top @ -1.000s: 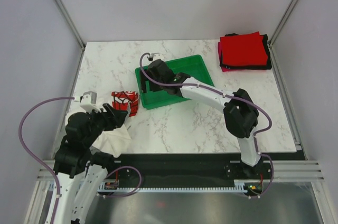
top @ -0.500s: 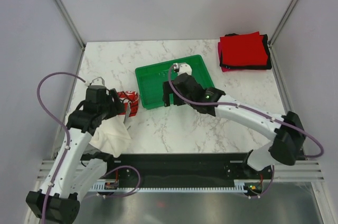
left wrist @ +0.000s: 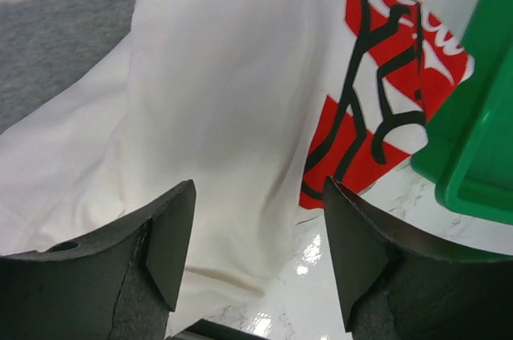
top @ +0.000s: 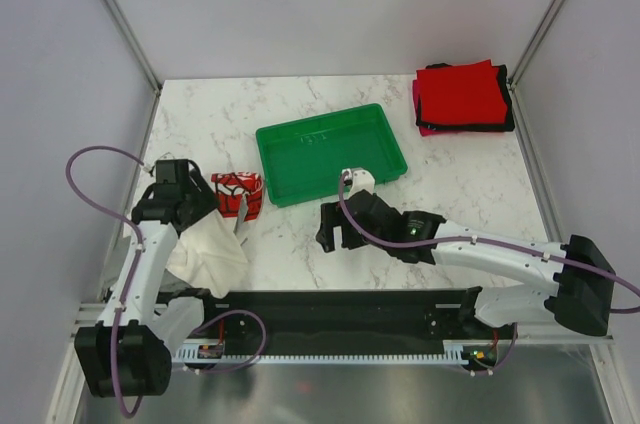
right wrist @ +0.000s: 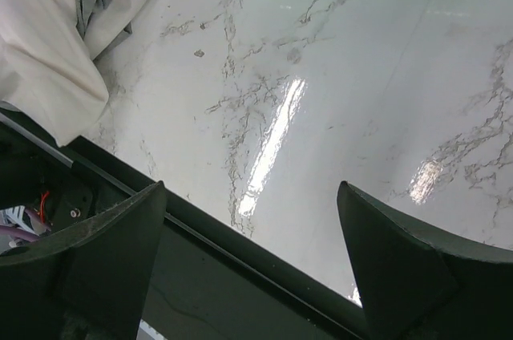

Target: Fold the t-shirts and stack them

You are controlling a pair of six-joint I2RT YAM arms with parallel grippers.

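Observation:
A crumpled white t-shirt (top: pixel 212 249) with a red print (top: pixel 236 187) lies at the table's near left. In the left wrist view the white t-shirt (left wrist: pixel 216 91) fills the frame, with a grey cloth (left wrist: pixel 56 35) beside it. My left gripper (top: pixel 203 210) hovers open just over the shirt (left wrist: pixel 256 224), holding nothing. My right gripper (top: pixel 335 236) is open and empty over bare marble near the front edge (right wrist: pixel 252 220), right of the shirt (right wrist: pixel 44 67). A folded stack (top: pixel 462 94), red on top of black and pink, sits at the back right.
A green plastic tray (top: pixel 330 152) stands mid-table, just right of the printed shirt and behind my right gripper; its edge shows as the green tray (left wrist: pixel 481 139) in the left wrist view. The table's dark front rail (right wrist: pixel 240 276) runs under my right gripper.
My right arm swept out of the green tray and down toward the table's near edge. My left arm moved across and down, its gripper staying open over the white shirt.

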